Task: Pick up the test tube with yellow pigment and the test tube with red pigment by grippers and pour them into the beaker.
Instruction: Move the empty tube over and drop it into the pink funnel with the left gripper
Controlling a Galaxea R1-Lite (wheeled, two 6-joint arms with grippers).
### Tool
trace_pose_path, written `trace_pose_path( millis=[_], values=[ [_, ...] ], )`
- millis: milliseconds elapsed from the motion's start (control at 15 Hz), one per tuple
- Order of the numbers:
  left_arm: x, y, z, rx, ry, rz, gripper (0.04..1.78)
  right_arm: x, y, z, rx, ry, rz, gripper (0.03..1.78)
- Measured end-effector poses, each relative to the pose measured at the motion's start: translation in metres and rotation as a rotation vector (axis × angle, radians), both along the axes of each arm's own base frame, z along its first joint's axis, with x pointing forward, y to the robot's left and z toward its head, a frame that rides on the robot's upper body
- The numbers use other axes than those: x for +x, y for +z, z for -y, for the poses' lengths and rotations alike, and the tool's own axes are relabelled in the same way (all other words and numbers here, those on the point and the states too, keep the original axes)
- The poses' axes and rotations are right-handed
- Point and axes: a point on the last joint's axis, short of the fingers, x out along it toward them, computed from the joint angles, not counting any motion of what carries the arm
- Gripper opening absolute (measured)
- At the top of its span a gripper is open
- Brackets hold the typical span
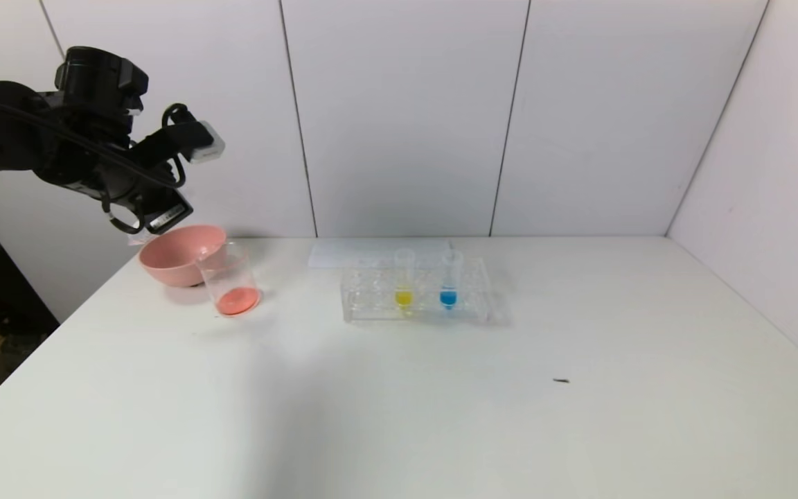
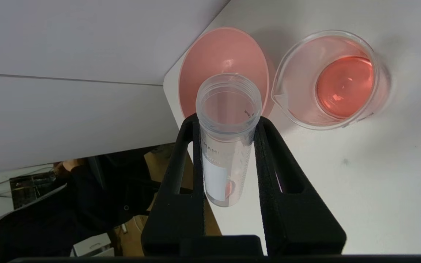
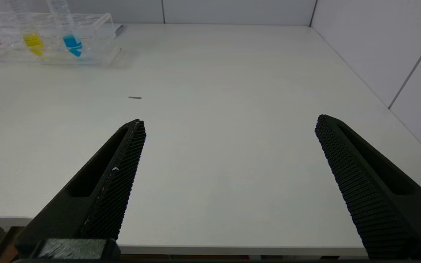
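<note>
Up at the bench's [image 1: 440, 416] far left corner, the left gripper [image 2: 228, 124] has its jaws clamped on the test tube with red pigment [image 2: 227, 146], its mouth over the pink bowl [image 1: 176, 251]. Just beside the bowl stands the beaker [image 1: 231, 281], holding red liquid. Well apart, the rack [image 1: 416, 299] holds the test tube with yellow pigment [image 1: 404, 281] and a blue tube [image 1: 449, 281]. The right gripper [image 3: 228, 131] hovers low at the near edge, jaws wide apart.

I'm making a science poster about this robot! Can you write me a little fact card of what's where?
left gripper: shut on the emptied test tube, over the pink bowl
right gripper: open, parked above bare table
beaker: red liquid in bottom, touching the bowl
rack: holds yellow tube and blue tube
</note>
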Motion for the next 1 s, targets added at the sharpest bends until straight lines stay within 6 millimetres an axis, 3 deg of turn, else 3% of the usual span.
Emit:
trace_pose_path(
  millis=[533,1000],
  values=[
    [-0.006,0.002,-0.008,-0.226,0.140,0.104,0.44,0.000,0.000,0.000,0.000,0.000,0.000,1.70],
    [0.001,-0.009,-0.007,-0.363,0.200,0.171,0.44,0.000,0.000,0.000,0.000,0.000,0.000,1.70]
  ],
)
